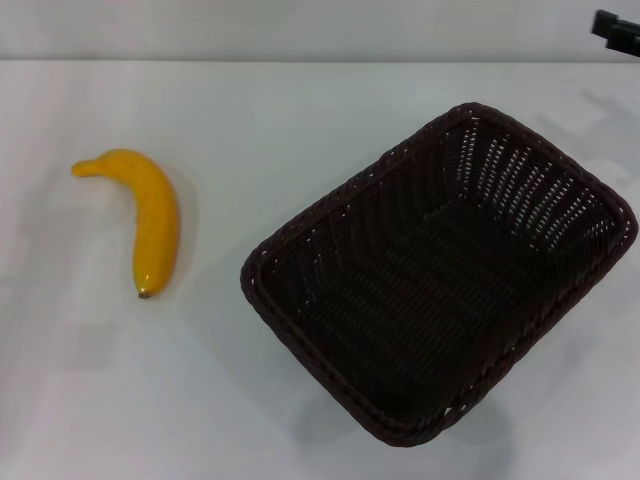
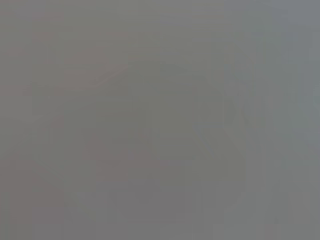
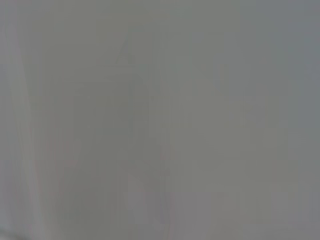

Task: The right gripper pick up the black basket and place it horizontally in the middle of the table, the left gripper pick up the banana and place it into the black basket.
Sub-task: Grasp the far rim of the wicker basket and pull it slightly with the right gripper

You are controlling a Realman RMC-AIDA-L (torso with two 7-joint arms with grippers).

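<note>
From my head view, the black basket (image 1: 440, 275) sits skewed at right of frame on the table (image 1: 300, 110), the banana (image 1: 148, 215) well apart at left. A black part (image 1: 618, 30) shows at the upper right corner; I cannot tell either claw's state. Both wrist views show me only blank grey.

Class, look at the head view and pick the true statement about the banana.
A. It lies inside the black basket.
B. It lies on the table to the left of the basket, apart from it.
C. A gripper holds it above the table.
B: the banana lies on the white table, left of the empty black basket, with bare tabletop between them.
</note>
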